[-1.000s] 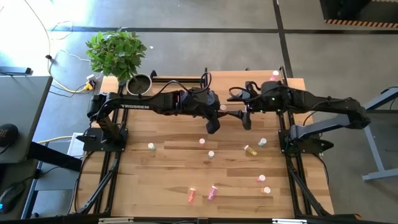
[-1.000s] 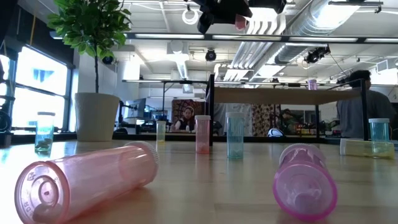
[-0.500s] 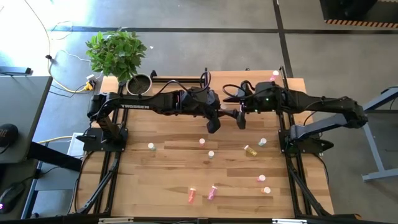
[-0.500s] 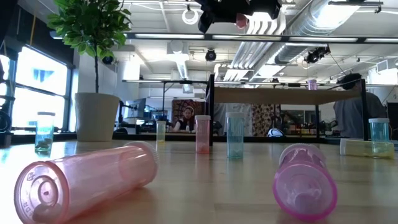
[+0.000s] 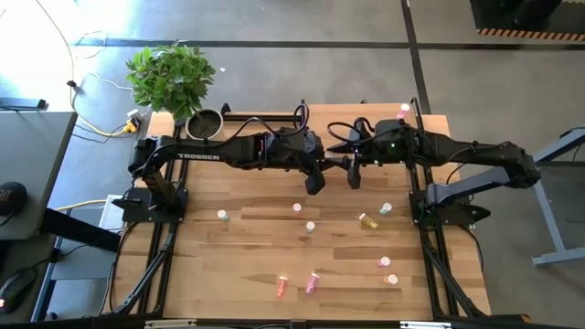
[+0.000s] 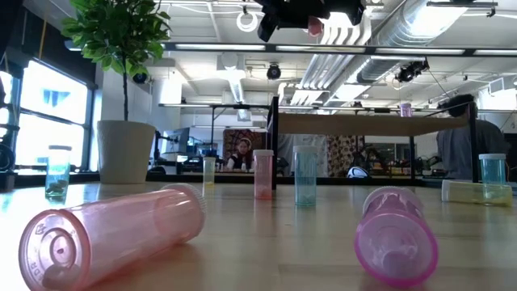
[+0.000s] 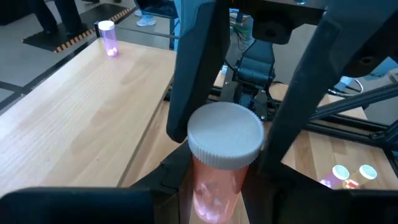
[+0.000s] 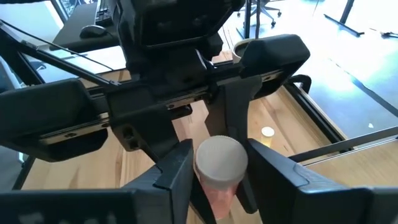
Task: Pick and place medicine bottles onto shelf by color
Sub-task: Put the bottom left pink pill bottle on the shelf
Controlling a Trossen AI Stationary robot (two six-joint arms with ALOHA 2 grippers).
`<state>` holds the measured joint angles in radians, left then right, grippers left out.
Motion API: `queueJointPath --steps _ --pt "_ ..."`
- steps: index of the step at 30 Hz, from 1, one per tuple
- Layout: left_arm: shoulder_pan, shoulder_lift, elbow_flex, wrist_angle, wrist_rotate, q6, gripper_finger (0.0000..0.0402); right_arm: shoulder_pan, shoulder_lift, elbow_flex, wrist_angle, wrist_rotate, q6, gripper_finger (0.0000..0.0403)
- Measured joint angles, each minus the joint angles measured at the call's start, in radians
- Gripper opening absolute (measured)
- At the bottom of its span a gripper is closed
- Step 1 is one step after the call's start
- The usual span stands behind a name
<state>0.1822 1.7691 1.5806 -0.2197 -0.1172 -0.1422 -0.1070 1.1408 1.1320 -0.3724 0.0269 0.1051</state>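
Note:
A pink medicine bottle (image 7: 214,186) with a white cap stands upright in the air between my two grippers, high above the middle of the table's far half. My left gripper (image 5: 321,167) is shut on it from the table's left and my right gripper (image 5: 346,167) from the right. In the low view the bottle (image 6: 313,28) shows under the dark grippers at the top. The shelf (image 6: 363,125), a light-wood board on black posts, stands along the far edge. A magenta bottle (image 5: 403,110) stands on it. My left gripper pinches the bottle's pink body (image 7: 211,199) below the cap between its two fingers. It comes in from the table's left, slanting a little downward. The bottle stands upright, lifted clear of the table. My right gripper has its two fingers (image 8: 177,168) against opposite sides of the white cap (image 8: 221,158). They reach in from the table's right, slanting slightly down, facing the left gripper. The pink body (image 8: 217,193) hangs below the cap between them.
Several small bottles stand on the table's near half. A yellow one (image 5: 368,220), a pink one (image 6: 113,234) and a magenta one (image 6: 396,238) lie on their sides. A grey pot (image 5: 206,123) with a plant stands at the far left.
My right gripper has moved toward the table's left, up to the bottle that my left gripper holds. The bottle has stayed where it was.

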Motion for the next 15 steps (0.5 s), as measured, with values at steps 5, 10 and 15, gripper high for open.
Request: queueJointPath --steps 5,10,15 --pt "-0.002 0.000 0.000 0.001 -0.002 0.014 0.0095 0.000 0.000 0.000 -0.002 0.000 0.000 0.0124" --pt "-0.002 0.000 0.000 0.001 -0.003 0.015 0.0095 0.000 0.000 0.000 -0.002 0.018 0.000 0.0112" --pt "-0.002 0.000 0.000 0.001 -0.003 0.015 0.0095 0.000 0.000 0.000 -0.003 0.018 0.000 0.0102"
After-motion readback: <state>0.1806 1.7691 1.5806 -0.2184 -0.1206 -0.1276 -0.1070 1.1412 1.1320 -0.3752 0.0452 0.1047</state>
